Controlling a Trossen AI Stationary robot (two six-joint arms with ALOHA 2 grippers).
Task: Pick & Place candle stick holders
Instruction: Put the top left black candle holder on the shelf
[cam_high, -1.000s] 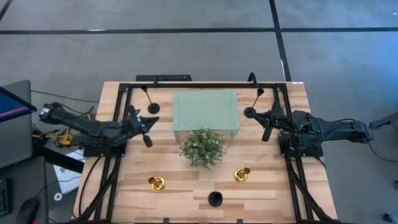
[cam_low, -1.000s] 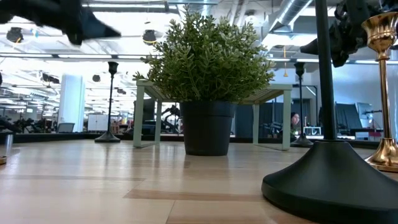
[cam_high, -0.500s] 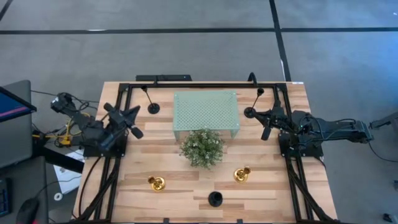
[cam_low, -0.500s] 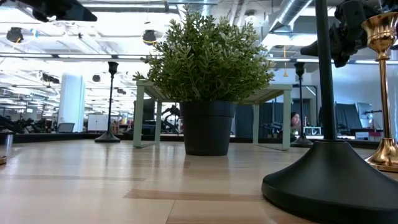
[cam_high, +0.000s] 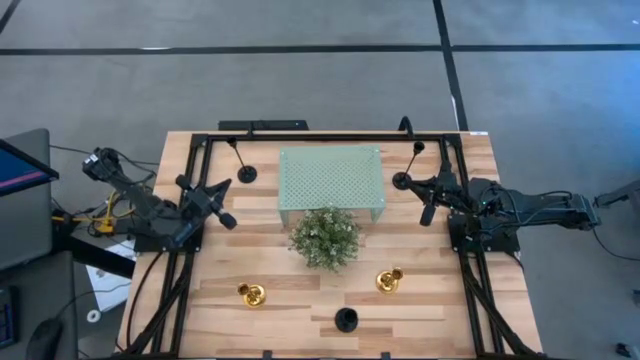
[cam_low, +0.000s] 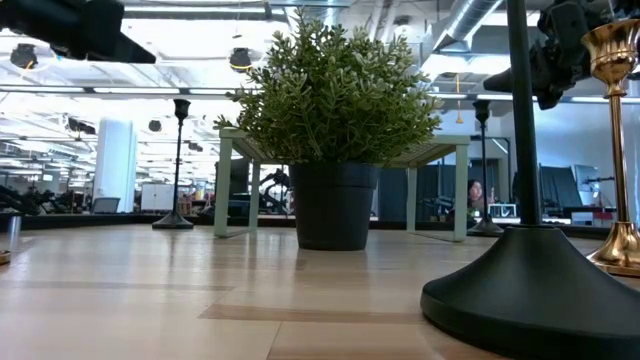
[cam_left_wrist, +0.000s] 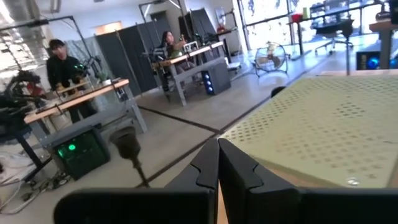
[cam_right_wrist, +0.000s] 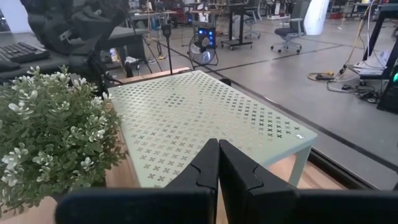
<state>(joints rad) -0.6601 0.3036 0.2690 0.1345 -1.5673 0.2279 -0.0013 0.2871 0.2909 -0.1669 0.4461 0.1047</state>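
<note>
Three black candle stick holders stand on their disc bases: one at the far left (cam_high: 243, 172), one at the far right (cam_high: 401, 181), one near the front edge (cam_high: 346, 319), which looms large in the low view (cam_low: 530, 290). Two gold holders (cam_high: 252, 294) (cam_high: 390, 281) stand upright at the near side. My left gripper (cam_high: 224, 186) hangs shut and empty above the table's left side, facing the far-left holder (cam_left_wrist: 127, 146). My right gripper (cam_high: 422, 190) is shut and empty at the right, beside the far-right holder.
A pale green perforated stand (cam_high: 331, 180) sits at the middle far side, with a bushy potted plant (cam_high: 325, 237) just in front of it. Black frame rails (cam_high: 190, 250) run along the table's left and right sides. People show in the room beyond (cam_left_wrist: 62, 62).
My left gripper has drawn back from beside the green stand toward the table's left edge and turned a little. Nothing on the table has moved.
</note>
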